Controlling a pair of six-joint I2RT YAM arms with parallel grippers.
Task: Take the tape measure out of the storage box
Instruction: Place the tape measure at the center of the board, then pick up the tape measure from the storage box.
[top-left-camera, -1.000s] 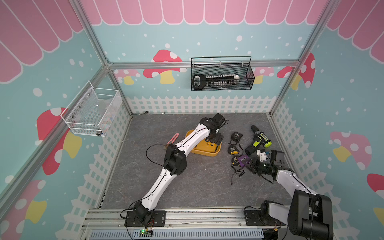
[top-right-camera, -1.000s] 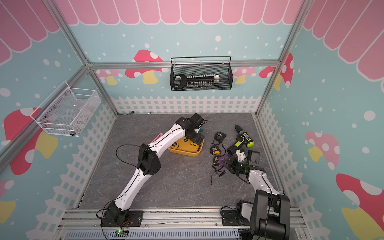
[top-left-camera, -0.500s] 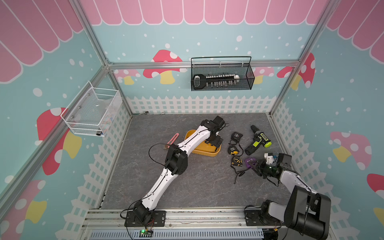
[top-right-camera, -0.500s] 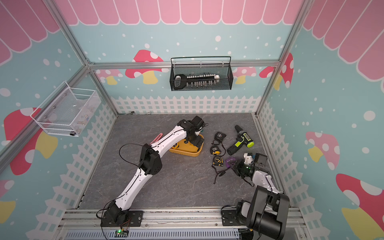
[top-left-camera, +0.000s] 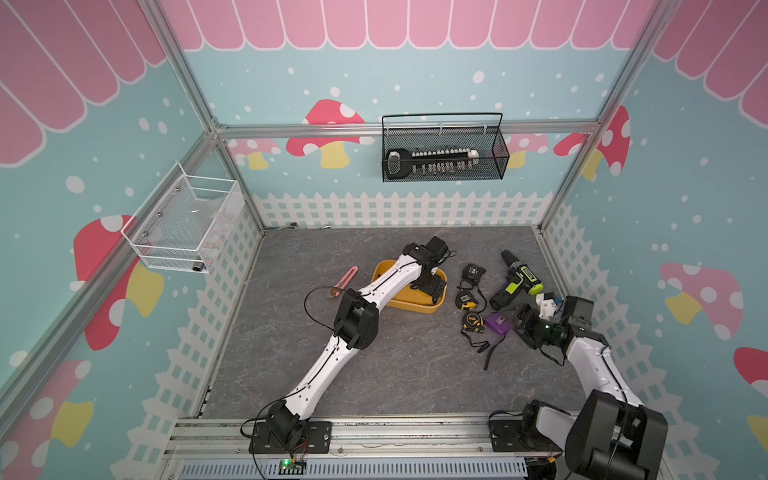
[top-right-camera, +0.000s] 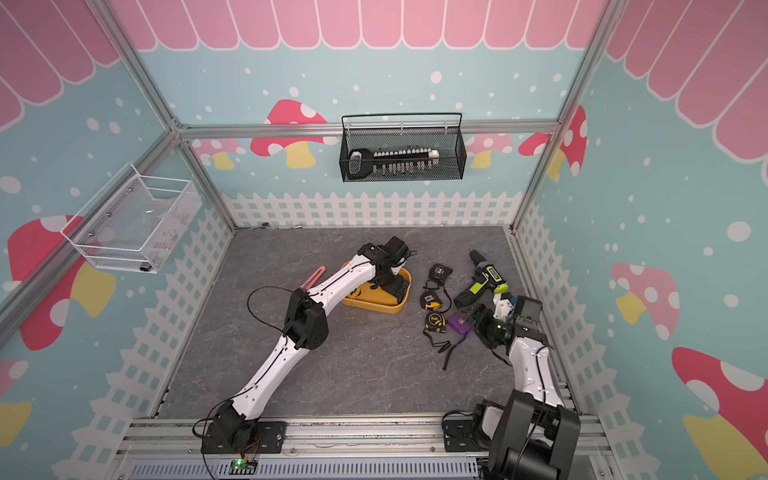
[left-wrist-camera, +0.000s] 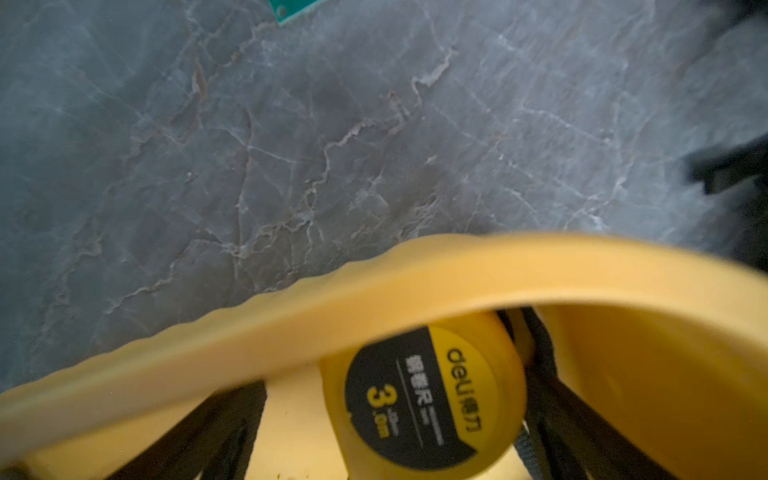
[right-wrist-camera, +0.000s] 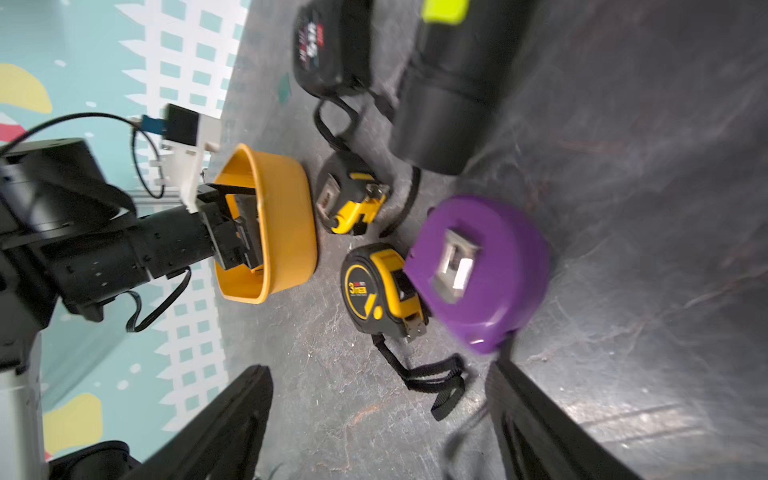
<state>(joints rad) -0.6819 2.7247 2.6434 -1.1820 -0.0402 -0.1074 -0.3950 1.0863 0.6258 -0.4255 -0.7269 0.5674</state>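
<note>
The mustard-yellow storage box (top-left-camera: 411, 306) (top-right-camera: 374, 306) stands mid-floor in both top views. My left gripper (top-left-camera: 432, 286) (top-right-camera: 392, 284) reaches down into it, open. The left wrist view looks over the box rim (left-wrist-camera: 415, 282) at a yellow tape measure (left-wrist-camera: 424, 399) lying flat inside, between my dark fingers (left-wrist-camera: 199, 436) and apart from them. My right gripper (top-left-camera: 525, 326) (right-wrist-camera: 376, 370) is open well above the floor, right of a purple tape measure (top-left-camera: 496, 323) (right-wrist-camera: 482, 270) that lies free.
Beside the purple one lie a yellow-black tape measure (top-left-camera: 473, 322), another (top-left-camera: 466, 300) and a black one (top-left-camera: 473, 272) with loose straps. A green drill (top-left-camera: 517, 282) lies behind them. A pink tool (top-left-camera: 345, 282) lies left of the box. Black mesh basket (top-left-camera: 442, 151) and white wire basket (top-left-camera: 187, 224) hang on walls.
My right gripper has opened and drawn back to the right; the purple tape measure now lies free on the floor. The left gripper has shifted slightly inside the box, still open.
</note>
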